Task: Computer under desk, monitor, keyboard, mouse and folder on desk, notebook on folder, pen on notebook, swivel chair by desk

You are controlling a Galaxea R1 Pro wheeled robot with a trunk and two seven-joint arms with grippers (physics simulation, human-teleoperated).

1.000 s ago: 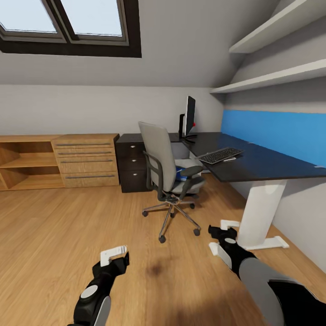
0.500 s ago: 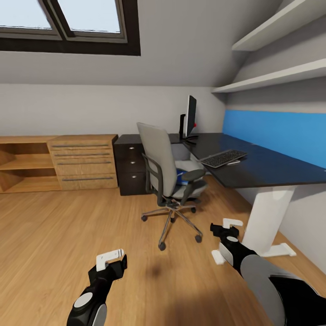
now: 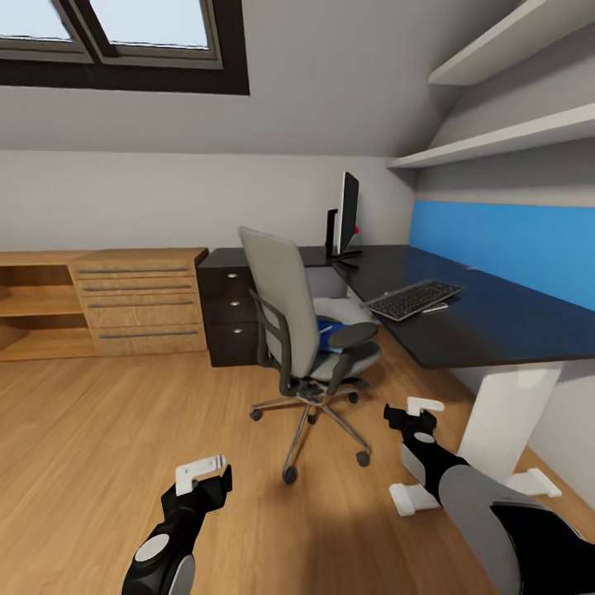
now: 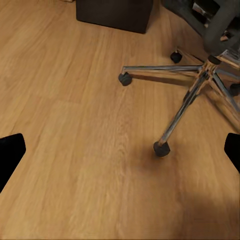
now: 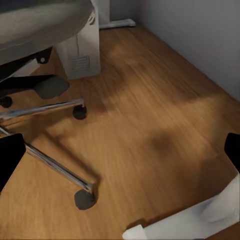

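Observation:
The grey swivel chair (image 3: pixel 291 307) stands on the wood floor in front of the black desk (image 3: pixel 487 318), its back towards me. A blue folder (image 3: pixel 330 338) lies on its seat. On the desk are the monitor (image 3: pixel 348 213), at the far corner, and the keyboard (image 3: pixel 413 298), near the front edge. In the right wrist view, the light grey computer (image 5: pixel 80 52) sits on the floor behind the chair. My left gripper (image 3: pixel 204 474) (image 4: pixel 120 155) and right gripper (image 3: pixel 411 416) (image 5: pixel 120 152) hang open and empty above the floor, short of the chair base (image 4: pixel 200 87).
A low light-wood cabinet (image 3: pixel 136 302) and dark drawers (image 3: pixel 230 314) line the back wall. The desk's white leg (image 3: pixel 508 409) and foot (image 5: pixel 195 220) stand close to my right arm. Wall shelves (image 3: pixel 496 140) hang above the desk. Open floor lies to the left.
The whole view has moved forward and slightly right, so chair and desk look closer. Both arms keep the same pose, grippers still open.

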